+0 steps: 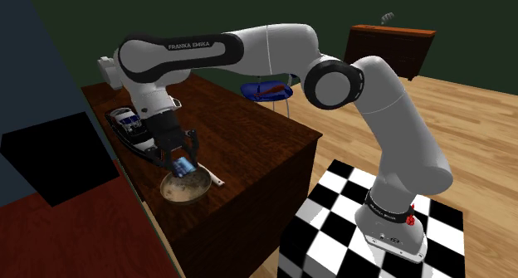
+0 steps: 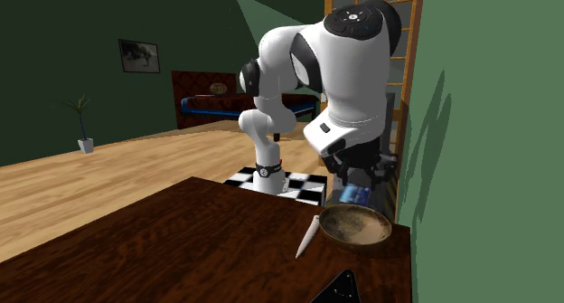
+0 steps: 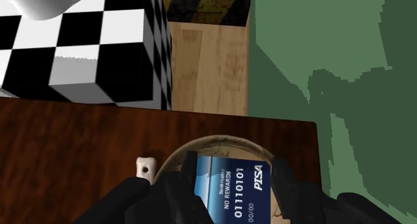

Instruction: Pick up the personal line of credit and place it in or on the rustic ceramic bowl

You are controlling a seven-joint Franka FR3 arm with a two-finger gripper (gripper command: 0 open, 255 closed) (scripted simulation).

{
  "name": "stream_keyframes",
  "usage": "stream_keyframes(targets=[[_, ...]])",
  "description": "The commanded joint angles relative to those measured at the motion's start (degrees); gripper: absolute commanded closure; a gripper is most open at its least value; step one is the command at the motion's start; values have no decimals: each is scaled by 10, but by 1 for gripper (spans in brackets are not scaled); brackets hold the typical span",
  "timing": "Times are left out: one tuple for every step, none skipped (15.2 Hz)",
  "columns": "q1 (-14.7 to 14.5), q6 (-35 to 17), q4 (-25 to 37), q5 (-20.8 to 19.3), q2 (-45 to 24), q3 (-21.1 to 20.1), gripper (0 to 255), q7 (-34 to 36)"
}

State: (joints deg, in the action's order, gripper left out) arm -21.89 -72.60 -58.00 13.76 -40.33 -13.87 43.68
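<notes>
Blue card [image 3: 230,189] in pincer [image 3: 234,181] over bowl [image 1: 179,192]

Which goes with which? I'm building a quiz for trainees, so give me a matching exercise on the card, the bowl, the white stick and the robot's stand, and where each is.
1. blue card
2. brown bowl
3. white stick
4. checkered stand

A. on the wooden floor
B. lying on the table beside the bowl
C. on the table, below the card
D. clasped in the gripper

Pairs: 1-D, 2-C, 3-B, 4-A.
</notes>
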Motion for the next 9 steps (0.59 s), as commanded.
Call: stream_keyframes(targets=[[0,-14,-15,-1,0,1,255,-4],[0,-22,-24,-1,1,1,255,-7],[1,-30,-32,-2,2,2,255,-9],[1,-37,-40,-2,2,2,255,-12],[1,-44,-48,-2,2,3,255,-14],[1,-51,-55,-3,2,3,255,-16],[1,-58,-62,-3,1,3,255,-19],[1,-65,-69,-3,1,4,255,-21],[1,-72,-75,-4,0,4,255,-23]])
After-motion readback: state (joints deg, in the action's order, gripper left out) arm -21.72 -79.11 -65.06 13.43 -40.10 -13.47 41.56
